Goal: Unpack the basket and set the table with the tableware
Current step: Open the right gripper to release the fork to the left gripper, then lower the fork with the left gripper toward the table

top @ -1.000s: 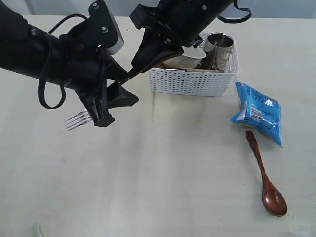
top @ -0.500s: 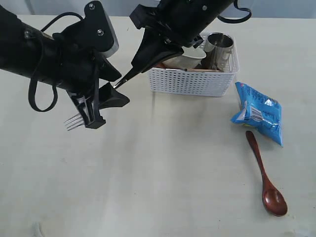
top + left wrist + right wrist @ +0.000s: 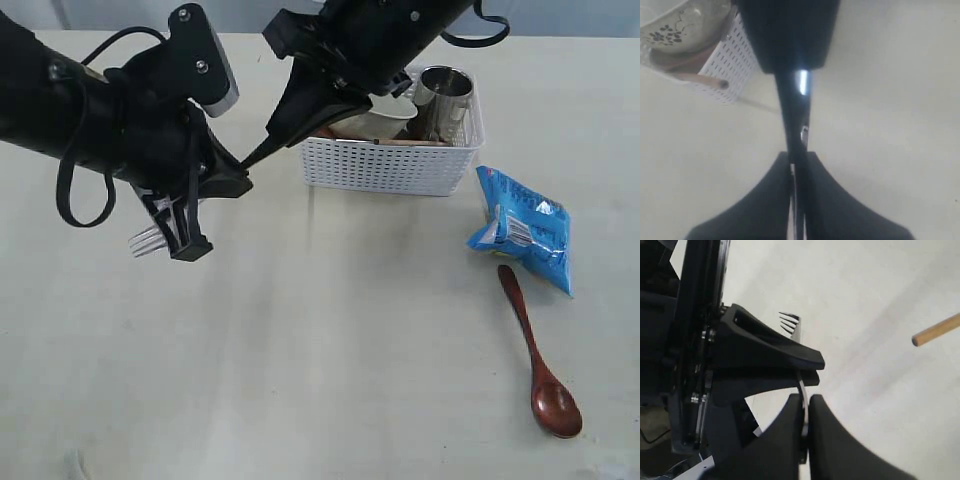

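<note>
A silver fork (image 3: pixel 148 240) hangs above the table (image 3: pixel 330 350) left of the white basket (image 3: pixel 385 165). Both grippers have it. My left gripper (image 3: pixel 208 205) is shut on the middle of the fork (image 3: pixel 803 134), jaws pressed together on the thin handle. My right gripper (image 3: pixel 262 152) is shut on the handle's end (image 3: pixel 802 390), and the tines (image 3: pixel 790 322) stick out past the left gripper (image 3: pixel 765 357). In the basket are a cream floral bowl (image 3: pixel 670 25), a steel cup (image 3: pixel 443 95) and wooden sticks (image 3: pixel 700 80). A red-brown wooden spoon (image 3: pixel 540 370) lies on the table at the right.
A crinkly blue snack bag (image 3: pixel 525 228) lies right of the basket, just above the spoon's handle. Bare tabletop spreads across the front and left. One wooden stick's end (image 3: pixel 940 329) shows in the right wrist view.
My left gripper moved slightly left along the fork, then shut on it; its jaws stood wide apart before. The right gripper has kept its hold.
</note>
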You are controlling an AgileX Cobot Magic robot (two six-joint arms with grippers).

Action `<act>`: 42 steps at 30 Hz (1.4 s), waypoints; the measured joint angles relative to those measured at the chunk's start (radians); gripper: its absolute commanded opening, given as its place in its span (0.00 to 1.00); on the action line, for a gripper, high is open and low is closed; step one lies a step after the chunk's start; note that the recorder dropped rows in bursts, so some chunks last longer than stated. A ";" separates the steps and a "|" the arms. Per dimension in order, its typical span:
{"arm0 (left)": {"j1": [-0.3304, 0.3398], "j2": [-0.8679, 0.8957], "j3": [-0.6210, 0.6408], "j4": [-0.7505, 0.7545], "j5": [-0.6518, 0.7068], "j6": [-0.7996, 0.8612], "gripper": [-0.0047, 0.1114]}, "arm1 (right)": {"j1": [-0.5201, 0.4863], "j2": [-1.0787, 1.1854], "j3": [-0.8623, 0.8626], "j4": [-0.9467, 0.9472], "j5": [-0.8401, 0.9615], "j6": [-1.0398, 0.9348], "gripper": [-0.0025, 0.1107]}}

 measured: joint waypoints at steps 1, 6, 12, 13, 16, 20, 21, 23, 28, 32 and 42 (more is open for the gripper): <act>0.000 0.000 0.000 0.000 0.000 -0.003 0.04 | 0.000 0.000 0.000 0.000 0.000 0.000 0.02; 0.000 0.000 0.000 0.000 0.008 -0.007 0.04 | 0.000 0.000 0.000 0.000 0.000 0.000 0.07; 0.000 0.000 0.000 0.000 0.021 -0.017 0.04 | 0.000 0.000 0.000 0.001 0.002 0.024 0.43; 0.000 0.000 0.000 0.000 0.021 -0.019 0.04 | 0.000 0.000 0.000 0.001 0.002 0.026 0.47; 0.000 0.000 0.000 0.000 0.023 -0.060 0.04 | 0.000 0.000 0.000 0.005 0.002 0.047 0.48; 0.000 0.000 -0.002 0.001 0.023 -0.210 0.04 | -0.082 -0.085 0.000 0.007 0.002 0.051 0.39; 0.000 0.000 -0.009 0.001 0.023 -0.268 0.04 | -0.126 -0.128 0.000 0.007 0.000 0.049 0.28; 0.000 0.000 -0.026 0.004 0.023 -0.406 0.04 | -0.222 -0.226 0.000 0.005 0.000 0.039 0.07; -0.067 0.000 -0.038 0.201 0.029 -0.891 0.04 | -0.378 -0.448 0.000 -0.049 -0.007 0.023 0.02; -0.217 0.000 -0.038 0.531 0.090 -1.370 0.04 | -0.382 -0.496 0.000 -0.084 -0.025 0.023 0.02; -0.429 0.039 -0.038 0.844 0.112 -2.017 0.04 | -0.382 -0.496 0.025 -0.106 -0.038 0.023 0.02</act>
